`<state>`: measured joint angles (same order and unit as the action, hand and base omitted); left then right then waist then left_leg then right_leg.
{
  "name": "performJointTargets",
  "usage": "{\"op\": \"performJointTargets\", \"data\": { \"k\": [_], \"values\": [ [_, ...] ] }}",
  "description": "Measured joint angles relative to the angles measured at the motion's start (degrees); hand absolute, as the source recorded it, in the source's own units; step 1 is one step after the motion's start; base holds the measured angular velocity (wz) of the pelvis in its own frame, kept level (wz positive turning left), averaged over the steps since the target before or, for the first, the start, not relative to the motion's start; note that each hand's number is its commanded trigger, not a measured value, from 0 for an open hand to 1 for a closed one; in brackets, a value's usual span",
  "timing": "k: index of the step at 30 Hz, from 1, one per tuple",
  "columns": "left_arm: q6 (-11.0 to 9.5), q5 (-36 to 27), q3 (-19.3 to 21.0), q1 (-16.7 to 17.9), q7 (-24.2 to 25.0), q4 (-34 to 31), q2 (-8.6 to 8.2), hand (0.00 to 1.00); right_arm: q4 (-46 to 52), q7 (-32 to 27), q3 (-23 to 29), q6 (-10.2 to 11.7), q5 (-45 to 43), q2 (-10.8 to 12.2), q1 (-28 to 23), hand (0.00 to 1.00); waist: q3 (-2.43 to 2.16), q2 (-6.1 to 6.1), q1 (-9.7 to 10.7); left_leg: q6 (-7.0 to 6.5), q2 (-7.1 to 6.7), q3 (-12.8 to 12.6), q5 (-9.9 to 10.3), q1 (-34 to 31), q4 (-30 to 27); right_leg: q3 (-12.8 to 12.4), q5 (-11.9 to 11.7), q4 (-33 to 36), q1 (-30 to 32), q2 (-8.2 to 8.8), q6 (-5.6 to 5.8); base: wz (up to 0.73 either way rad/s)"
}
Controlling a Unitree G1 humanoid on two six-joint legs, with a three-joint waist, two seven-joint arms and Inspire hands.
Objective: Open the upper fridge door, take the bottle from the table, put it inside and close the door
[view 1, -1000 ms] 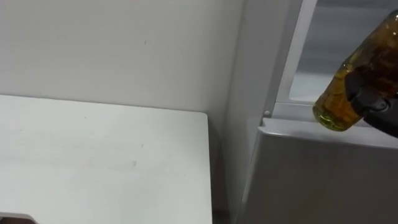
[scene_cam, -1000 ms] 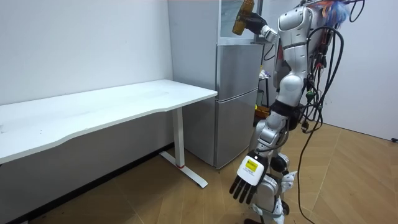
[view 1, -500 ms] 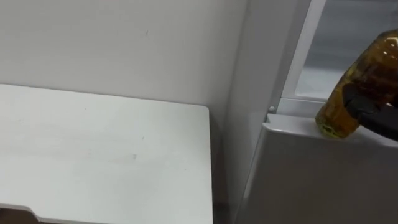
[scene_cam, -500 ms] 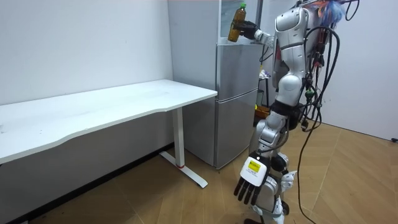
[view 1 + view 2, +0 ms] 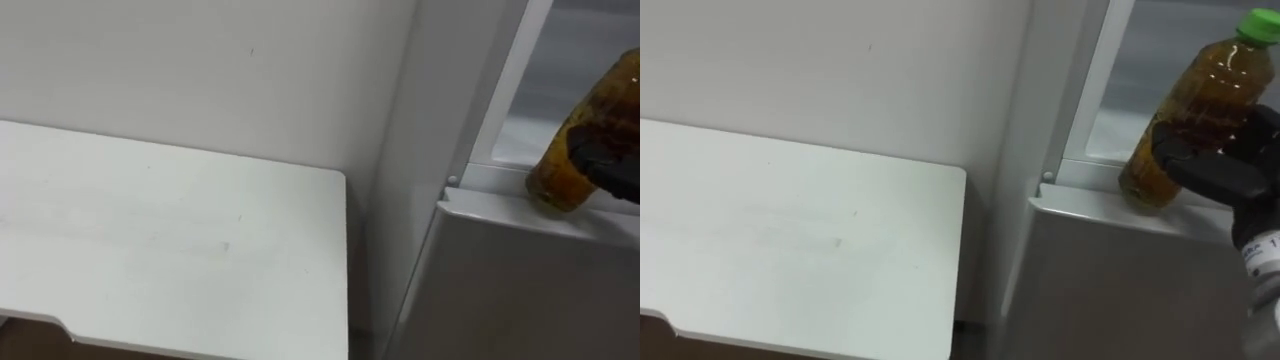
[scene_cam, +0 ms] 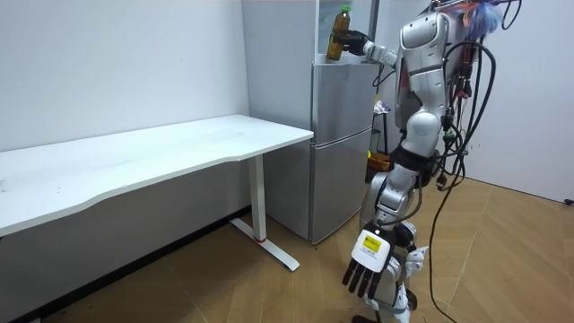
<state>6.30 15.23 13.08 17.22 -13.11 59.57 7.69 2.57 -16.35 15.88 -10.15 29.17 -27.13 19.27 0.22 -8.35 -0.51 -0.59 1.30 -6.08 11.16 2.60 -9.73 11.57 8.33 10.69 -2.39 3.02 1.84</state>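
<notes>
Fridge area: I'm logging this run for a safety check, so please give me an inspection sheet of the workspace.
Surface: white table, bare, beside the fridge.
Job's things: bottle of amber liquid with a green cap, its base at the front ledge of the open upper compartment.
Clutter: nothing seen.
Hands: right hand has its fingers curled round the bottle; left hand hangs open at the robot's side.
Cables: none besides the robot's own.
Surroundings: white wall, wooden floor.
</notes>
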Motion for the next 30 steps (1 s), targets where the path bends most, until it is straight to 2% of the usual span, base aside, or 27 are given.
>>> {"op": "performJointTargets", "data": {
  "k": [6,12,24,30],
  "values": [
    [0.8,0.0,0.0,0.5,0.1,-1.6,0.04,0.0,-0.1,-1.9,-0.2,-0.3,2.5,0.0,2.7,1.0,-0.14,0.24,0.2,0.0,0.0,0.0,0.0,0.0,-0.3,0.0,0.0,0.1,0.3,-0.02,-0.02,0.0],
    [0.8,0.1,0.0,0.6,0.1,-2.4,0.1,0.0,-0.2,-5.4,-0.4,-0.3,2.6,-0.1,6.8,1.0,-0.5,1.02,0.4,0.0,-0.03,0.1,0.0,0.0,-0.2,0.1,0.0,0.0,0.3,-0.01,-0.02,0.0],
    [0.8,0.1,-0.5,1.1,0.3,-2.4,0.12,0.0,-2.7,-6.9,-0.7,-0.3,3.0,-0.1,13.4,1.0,-0.48,1.2,1.6,0.0,-0.09,0.7,0.0,-0.5,-0.4,1.3,0.0,0.0,0.3,0.09,-0.02,0.03],
    [0.7,0.1,-1.0,1.1,0.4,-2.4,0.18,0.0,-3.4,-6.9,-0.9,-0.3,5.2,-0.5,13.9,1.0,-0.49,1.24,1.7,0.0,-0.1,1.1,0.0,-0.8,-0.4,1.4,0.0,0.0,0.3,0.09,-0.01,0.01]
  ]
}}
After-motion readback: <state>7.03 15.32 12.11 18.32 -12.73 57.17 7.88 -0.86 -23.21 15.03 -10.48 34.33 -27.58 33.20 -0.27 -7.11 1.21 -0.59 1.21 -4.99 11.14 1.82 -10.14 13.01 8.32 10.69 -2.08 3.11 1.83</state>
